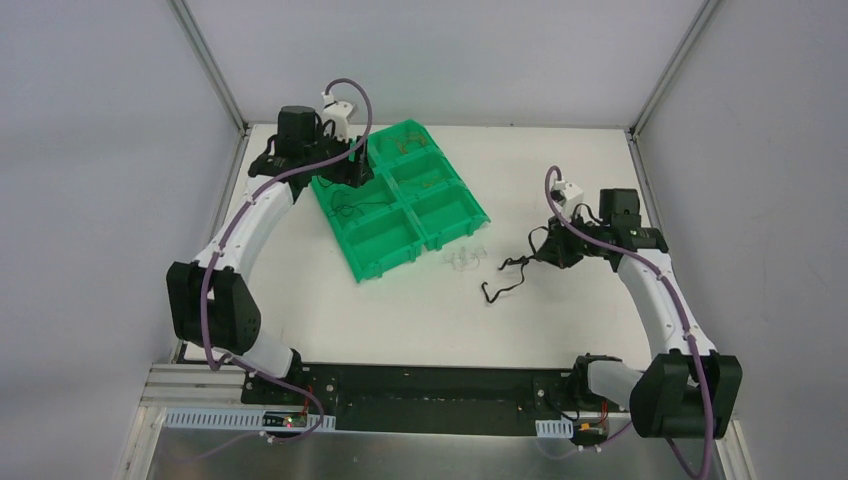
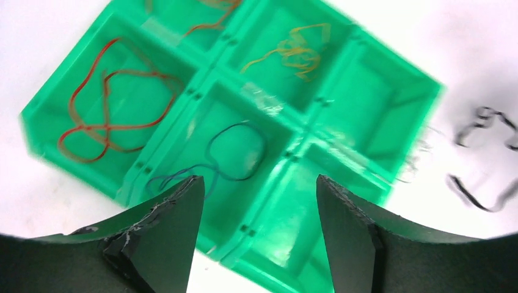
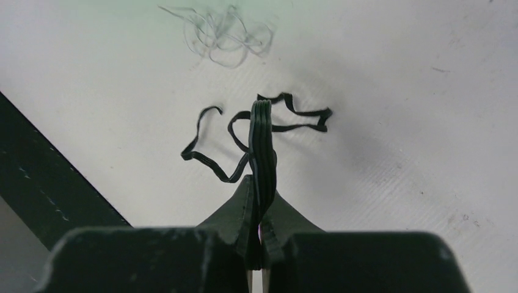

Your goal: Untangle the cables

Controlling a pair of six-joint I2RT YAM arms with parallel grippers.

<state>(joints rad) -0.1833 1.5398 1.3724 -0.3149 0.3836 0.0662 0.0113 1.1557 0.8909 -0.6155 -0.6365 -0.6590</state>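
Observation:
A green tray with several compartments lies at the back left. My left gripper hovers over it, open and empty. In the left wrist view the tray holds a red cable, an orange cable, a yellow cable and a dark blue-black cable, each in its own compartment. My right gripper is shut on a bundle of black cables, lifted well off the table; loose black ends trail down onto it. A tangle of white cables lies on the table beyond.
The white cables lie just off the tray's front right corner, between the tray and the black cables. A black base strip runs along the near table edge. Grey walls enclose the table on both sides and at the back.

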